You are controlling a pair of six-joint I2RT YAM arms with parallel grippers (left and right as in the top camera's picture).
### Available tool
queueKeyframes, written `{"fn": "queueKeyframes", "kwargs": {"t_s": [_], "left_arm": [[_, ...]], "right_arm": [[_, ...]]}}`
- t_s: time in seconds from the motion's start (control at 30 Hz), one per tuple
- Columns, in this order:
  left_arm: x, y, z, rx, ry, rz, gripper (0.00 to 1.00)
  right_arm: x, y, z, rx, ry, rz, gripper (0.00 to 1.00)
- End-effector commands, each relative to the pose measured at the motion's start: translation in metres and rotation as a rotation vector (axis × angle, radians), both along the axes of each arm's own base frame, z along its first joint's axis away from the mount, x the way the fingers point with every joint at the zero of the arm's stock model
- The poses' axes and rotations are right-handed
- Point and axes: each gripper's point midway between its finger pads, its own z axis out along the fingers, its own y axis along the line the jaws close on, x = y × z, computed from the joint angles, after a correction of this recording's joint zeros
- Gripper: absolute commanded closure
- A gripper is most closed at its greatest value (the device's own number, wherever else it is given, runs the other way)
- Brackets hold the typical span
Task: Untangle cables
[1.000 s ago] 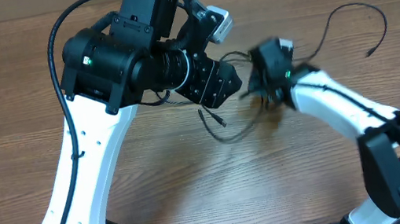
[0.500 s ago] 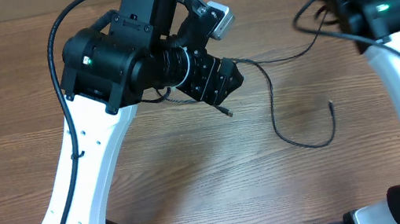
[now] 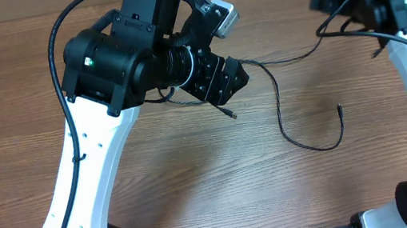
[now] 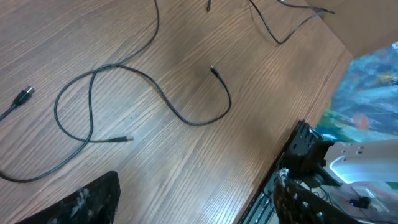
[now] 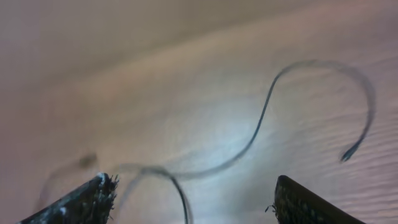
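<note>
Thin black cables [image 3: 280, 114] lie loose at centre frame on the table [image 3: 198, 187], bare wood below them; left gripper [image 4: 196, 208] and right gripper [image 5: 193, 202] hover, fingers spread apart.

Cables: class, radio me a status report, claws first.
Left claw open, empty. Right claw open, empty. Cables lie loose on table, one strand looped over itself. Left arm hides some from overhead.
</note>
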Motion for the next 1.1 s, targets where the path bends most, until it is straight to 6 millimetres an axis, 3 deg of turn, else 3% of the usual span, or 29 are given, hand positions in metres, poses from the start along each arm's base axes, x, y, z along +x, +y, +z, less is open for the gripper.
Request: {"fn": "queueKeyframes", "kwargs": {"t_s": [0.0, 0.17, 0.37, 0.67, 0.83, 0.9, 0.97, 1.07], "left_arm": [[-0.006, 0.002, 0.012, -0.024, -0.021, 0.000, 0.21], [-0.006, 0.002, 0.012, -0.025, -0.022, 0.000, 0.21], [-0.006, 0.002, 0.012, -0.027, -0.024, 0.000, 0.21], [-0.006, 0.002, 0.012, -0.028, -0.018, 0.005, 0.21], [-0.006, 0.002, 0.012, -0.026, -0.015, 0.005, 0.20], [-0.007, 0.002, 0.011, -0.024, -0.011, 0.005, 0.21], [-0.008, 0.003, 0.010, -0.021, -0.007, 0.005, 0.20], [-0.009, 0.004, 0.009, -0.016, 0.001, 0.005, 0.20]], "right_arm": [[-0.008, 0.022, -0.076, 0.011, 0.180, 0.185, 0.20], [-0.027, 0.037, -0.146, 0.009, 0.314, 0.374, 0.20], [-0.043, 0.045, -0.192, 0.056, 0.343, 0.404, 0.20], [-0.059, 0.079, -0.228, 0.108, 0.371, 0.417, 0.21], [-0.057, 0.095, -0.242, 0.101, 0.388, 0.408, 0.29], [-0.057, 0.099, -0.249, 0.091, 0.395, 0.410, 0.36], [-0.055, 0.101, -0.259, 0.087, 0.406, 0.397, 0.53], [-0.053, 0.102, -0.271, 0.094, 0.419, 0.376, 0.54]]}}
